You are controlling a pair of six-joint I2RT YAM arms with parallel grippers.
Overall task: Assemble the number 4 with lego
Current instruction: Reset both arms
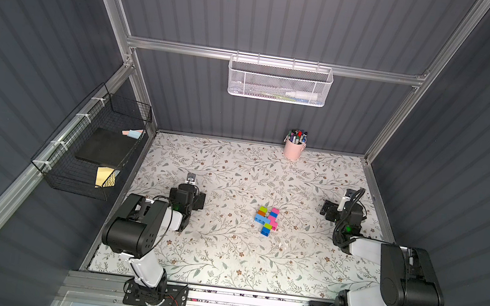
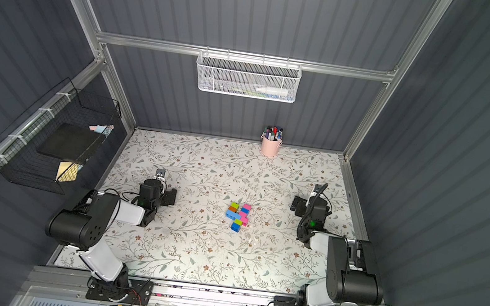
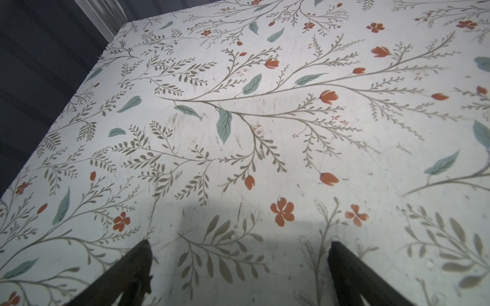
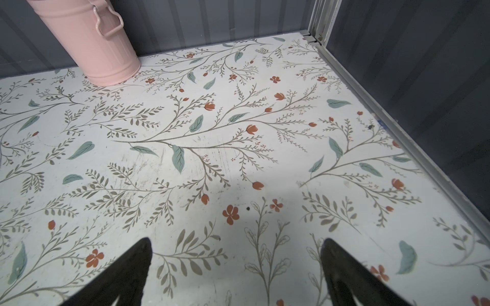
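The lego number 4 (image 1: 267,220) (image 2: 238,216) lies flat mid-table in both top views. A light-blue bar (image 1: 261,218) crosses a column of pink, lime green and blue bricks, with green and orange bricks (image 1: 262,211) on the left. My left gripper (image 1: 187,196) (image 3: 240,245) hovers well left of it, open, with only bare table between its fingers. Off to the right of the figure, my right gripper (image 1: 341,211) (image 4: 236,241) is also open and empty. Neither wrist view shows the lego.
A pink cup of marker pens (image 1: 294,147) (image 4: 98,45) stands at the back wall. A white mesh basket (image 1: 279,82) hangs on the back rail, a black wire basket (image 1: 97,152) on the left wall. The metal frame edge (image 4: 371,111) borders the table's right side.
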